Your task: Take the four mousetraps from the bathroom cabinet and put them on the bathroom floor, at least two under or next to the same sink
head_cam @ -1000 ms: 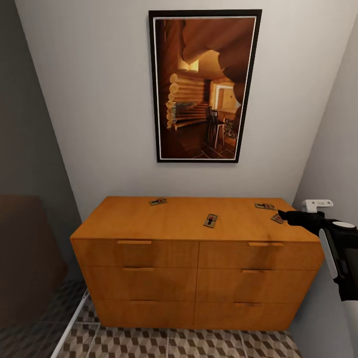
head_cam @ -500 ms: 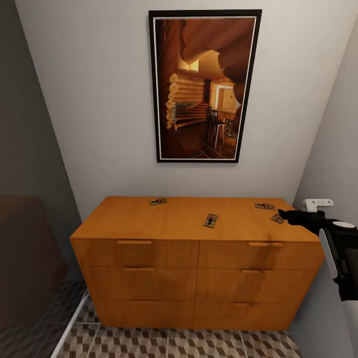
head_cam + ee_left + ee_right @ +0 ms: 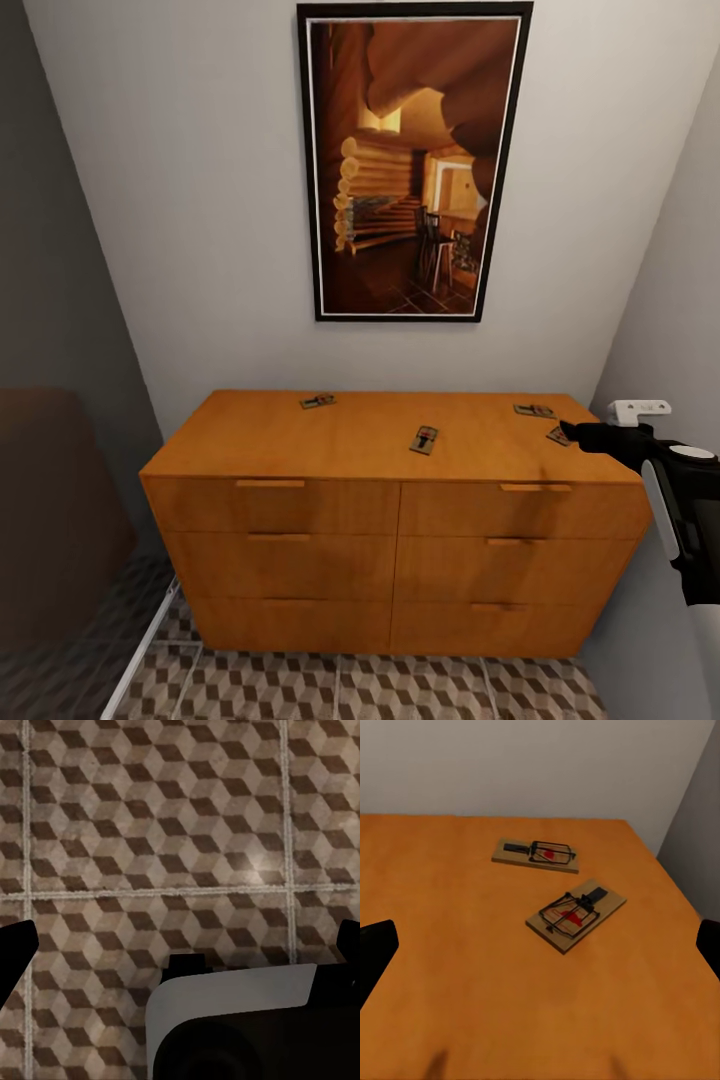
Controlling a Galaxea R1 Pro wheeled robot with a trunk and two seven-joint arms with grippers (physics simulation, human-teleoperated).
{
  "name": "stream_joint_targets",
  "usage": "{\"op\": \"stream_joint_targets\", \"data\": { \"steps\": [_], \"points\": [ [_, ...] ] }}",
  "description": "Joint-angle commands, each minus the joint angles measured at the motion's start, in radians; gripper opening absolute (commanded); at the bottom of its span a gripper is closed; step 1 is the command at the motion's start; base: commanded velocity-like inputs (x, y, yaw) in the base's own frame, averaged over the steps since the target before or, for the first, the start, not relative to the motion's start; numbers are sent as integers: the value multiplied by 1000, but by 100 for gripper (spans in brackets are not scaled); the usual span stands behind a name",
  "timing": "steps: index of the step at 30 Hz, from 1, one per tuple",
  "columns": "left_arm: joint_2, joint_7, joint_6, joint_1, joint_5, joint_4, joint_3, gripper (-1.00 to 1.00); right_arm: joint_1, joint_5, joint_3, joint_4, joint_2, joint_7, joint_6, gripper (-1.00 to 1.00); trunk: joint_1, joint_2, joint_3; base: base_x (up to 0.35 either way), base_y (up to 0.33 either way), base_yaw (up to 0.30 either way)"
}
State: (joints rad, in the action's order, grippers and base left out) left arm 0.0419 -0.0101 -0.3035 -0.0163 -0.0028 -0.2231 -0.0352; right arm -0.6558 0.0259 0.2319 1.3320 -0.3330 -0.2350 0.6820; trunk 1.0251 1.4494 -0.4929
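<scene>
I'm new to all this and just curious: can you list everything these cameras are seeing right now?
Mousetraps: four, tan with dark wire and red marks, all on the cabinet top: one at the back left, one near the middle, two at the right end.
Cabinet: one, orange-brown, drawers shut, against the wall.
Picture: one, black frame, brown log-cabin scene, on the wall above the cabinet.
Wall: pale grey, behind the cabinet.
Bathroom floor: brown, beige and white cube-pattern tiles.
Right gripper: one, black, open, at the cabinet's right end by the nearest trap.
Left gripper: one, black, open, above the floor tiles.
</scene>
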Motion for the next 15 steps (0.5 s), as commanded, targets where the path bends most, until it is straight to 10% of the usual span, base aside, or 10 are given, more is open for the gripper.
{"op": "stream_joint_targets", "data": {
  "steps": [1,15],
  "points": [
    [0,-1,-3,-1,0,1,-3,100,-1,3,1,1,0,-6,5,100,0,1,-3,0,0,0],
    [1,-1,-4,-1,0,4,-5,100,-1,3,1,2,0,-5,4,100,0,1,-19,0,0,0]
  ]
}}
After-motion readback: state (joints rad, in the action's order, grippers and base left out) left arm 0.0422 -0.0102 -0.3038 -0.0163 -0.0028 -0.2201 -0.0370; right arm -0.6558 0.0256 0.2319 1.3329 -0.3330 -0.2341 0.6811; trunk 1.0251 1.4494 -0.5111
